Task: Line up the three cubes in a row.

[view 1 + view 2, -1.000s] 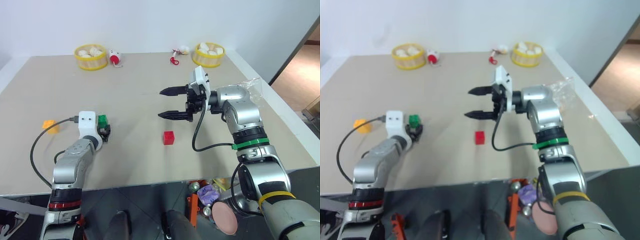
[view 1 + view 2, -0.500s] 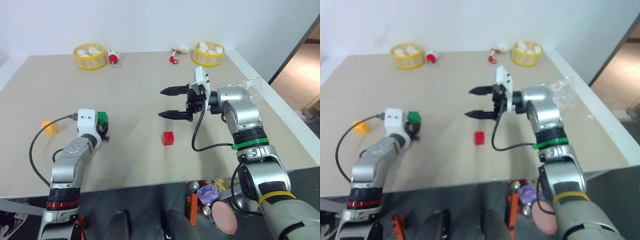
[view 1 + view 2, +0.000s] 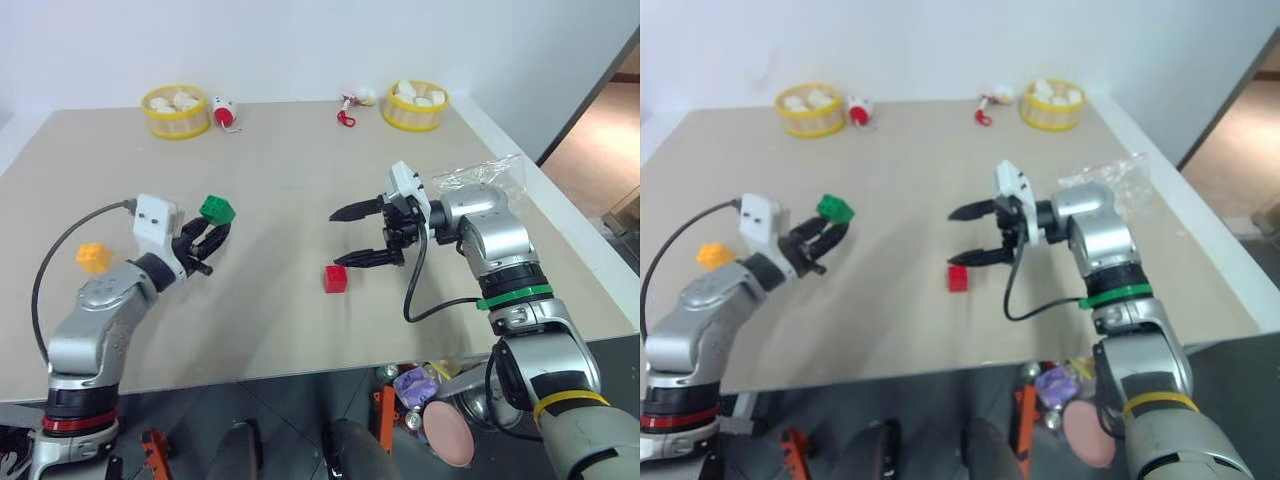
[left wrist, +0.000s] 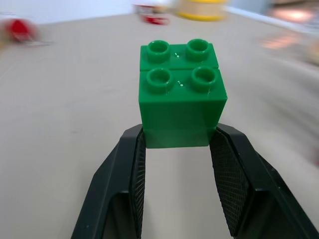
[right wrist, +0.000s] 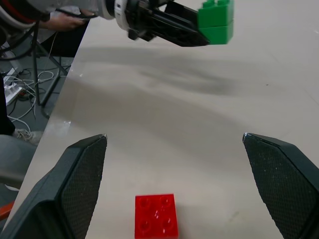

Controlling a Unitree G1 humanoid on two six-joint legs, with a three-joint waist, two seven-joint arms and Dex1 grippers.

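My left gripper (image 3: 216, 224) is shut on the green cube (image 3: 217, 209) and holds it in the air above the table's left side; the left wrist view shows both fingers clamping the green cube (image 4: 180, 94) by its lower sides. The red cube (image 3: 336, 278) lies on the table near the middle. Just above and behind it, my right gripper (image 3: 338, 240) stands wide open and empty, pointing left. In the right wrist view the red cube (image 5: 156, 215) lies between and below the spread fingers. The orange-yellow cube (image 3: 92, 257) rests at the far left.
Two yellow round baskets (image 3: 178, 112) (image 3: 415, 107) stand at the table's back edge, with small red-and-white items (image 3: 227, 113) (image 3: 348, 110) beside them. A clear bag (image 3: 480, 175) lies behind my right arm near the right edge.
My left gripper has lifted the green cube off the table and swung to point right. The right gripper has sunk a little toward the red cube.
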